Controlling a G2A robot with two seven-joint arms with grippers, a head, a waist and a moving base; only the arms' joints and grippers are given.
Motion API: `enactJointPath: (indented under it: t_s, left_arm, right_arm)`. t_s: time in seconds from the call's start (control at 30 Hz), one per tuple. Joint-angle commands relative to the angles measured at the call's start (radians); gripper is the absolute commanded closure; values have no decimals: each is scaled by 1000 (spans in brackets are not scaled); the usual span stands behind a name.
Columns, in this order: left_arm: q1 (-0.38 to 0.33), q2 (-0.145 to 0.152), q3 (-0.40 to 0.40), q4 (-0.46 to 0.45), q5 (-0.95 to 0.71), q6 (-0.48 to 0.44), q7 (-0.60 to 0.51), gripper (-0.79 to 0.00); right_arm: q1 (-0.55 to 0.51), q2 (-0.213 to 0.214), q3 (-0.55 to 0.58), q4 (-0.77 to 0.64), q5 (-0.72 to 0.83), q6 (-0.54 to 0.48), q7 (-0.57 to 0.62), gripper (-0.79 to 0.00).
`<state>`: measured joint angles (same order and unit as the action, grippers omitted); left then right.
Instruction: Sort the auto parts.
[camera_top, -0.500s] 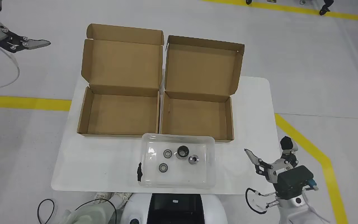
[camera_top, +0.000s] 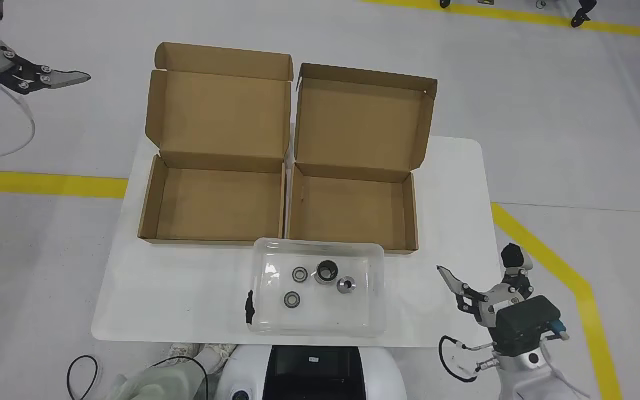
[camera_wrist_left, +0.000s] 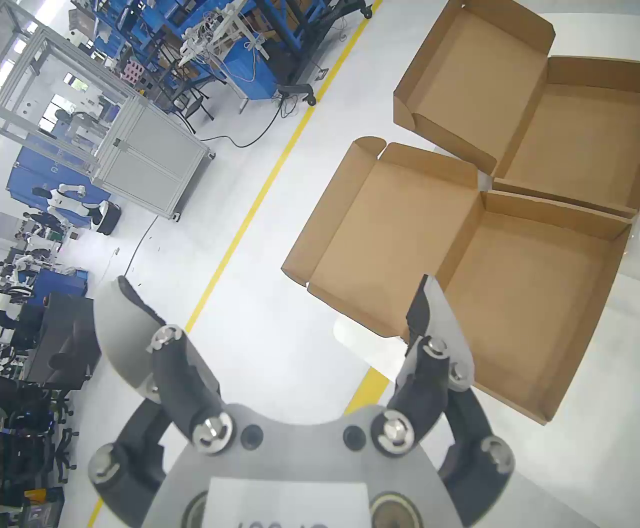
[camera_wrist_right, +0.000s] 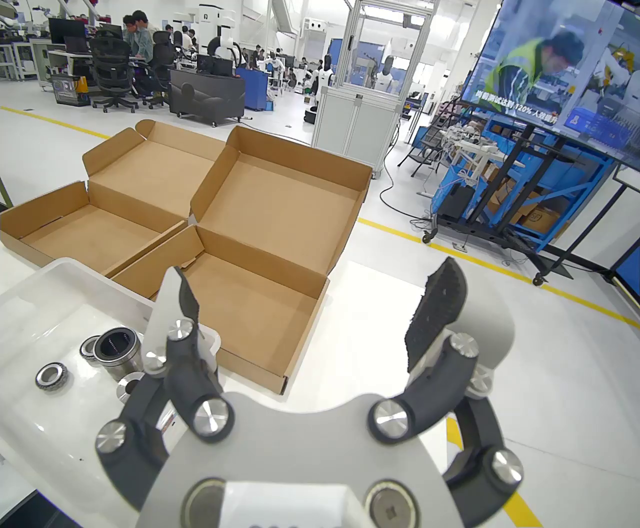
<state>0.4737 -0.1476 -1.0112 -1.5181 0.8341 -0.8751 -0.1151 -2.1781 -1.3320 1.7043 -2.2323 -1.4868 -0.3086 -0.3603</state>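
A clear plastic tray (camera_top: 320, 244) at the table's front edge holds several metal auto parts: two ring bearings (camera_top: 298, 273) (camera_top: 292, 298), a dark-bored cylinder (camera_top: 326, 270) and a small silver piece (camera_top: 346, 285). In the right wrist view the cylinder (camera_wrist_right: 114, 347) and a tapered bearing (camera_wrist_right: 50, 376) lie in the tray (camera_wrist_right: 60, 265). My right gripper (camera_top: 477, 262) (camera_wrist_right: 310, 280) hangs open and empty above the table's right side, right of the tray. My left gripper (camera_wrist_left: 272, 285) is open and empty over the floor, far off the table's back left (camera_top: 45, 72).
Two empty cardboard boxes, lids open, sit side by side behind the tray: the left box (camera_top: 215, 205) (camera_wrist_left: 530, 300) and the right box (camera_top: 350, 210) (camera_wrist_right: 250, 295). A small black object (camera_top: 248, 305) sits at the tray's left edge. Bare white tabletop (camera_top: 450, 200) lies right of the boxes.
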Motion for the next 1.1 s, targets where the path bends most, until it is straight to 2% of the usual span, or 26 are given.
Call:
enactJointPath:
  t_s: [0.0, 0.87, 1.07]
  left_arm:
    - [0, 0, 0, 0, 0, 0, 0, -785]
    - [0, 0, 0, 0, 0, 0, 0, -785]
    - [0, 0, 0, 0, 0, 0, 0, -785]
  right_arm:
    - [0, 0, 0, 0, 0, 0, 0, -785]
    - [0, 0, 0, 0, 0, 0, 0, -784]
    - [47, 4, -22, 18, 4, -36, 43, -785]
